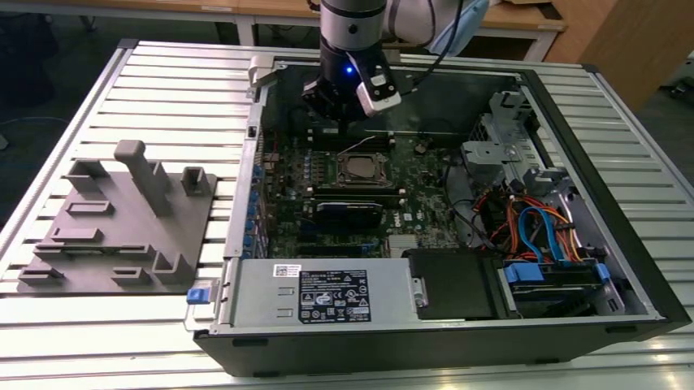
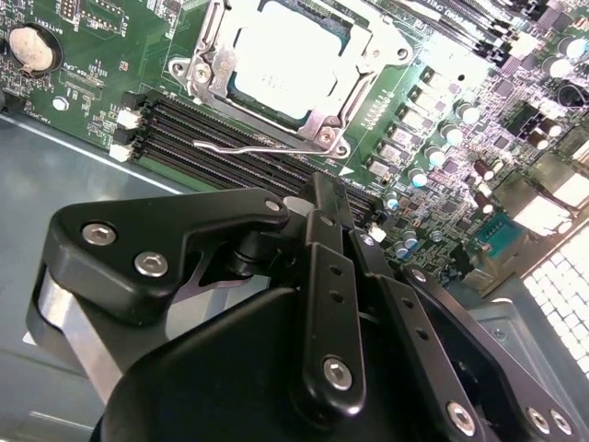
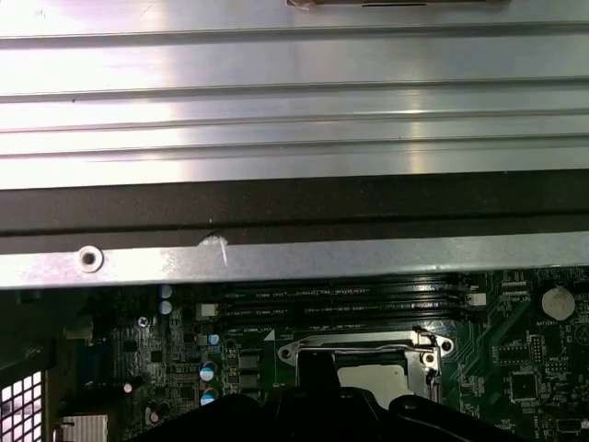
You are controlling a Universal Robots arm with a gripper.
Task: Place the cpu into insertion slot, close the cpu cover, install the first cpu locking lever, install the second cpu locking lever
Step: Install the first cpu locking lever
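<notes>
- from the exterior view i see the whole open computer case (image 1: pixel 607 268) lying on a slatted table (image 1: pixel 65 341), with a grey fixture block (image 1: pixel 119 236) well apart on the exterior view's left.
- that view places the gripper (image 1: pixel 349 122) inside the case, above the green motherboard (image 1: pixel 325 195) and just beyond the insertion slot (image 1: pixel 362 168).
- the second wrist view gives me the close detail: the cpu (image 2: pixel 290 60) sits flat in the insertion slot (image 2: pixel 207 87), its dull silvery top bright with glare.
- the cpu cover (image 2: pixel 359 55) lies down around the chip as a thin metal frame with a cut-out middle.
- one thin wire locking lever (image 2: pixel 253 147) sticks up at an angle from the slot's corner, out over the black memory slots (image 2: pixel 230 152); it is not latched.
- the first wrist view adds the case wall (image 3: pixel 294 207) and table slats beyond it, with the cpu (image 3: pixel 373 375) partly cut off by the gripper body.
- the second lever is hard to make out in any view.
- jaws: they are pressed together at the end of the black linkage (image 2: pixel 322 304), and nothing is visibly held.
</notes>
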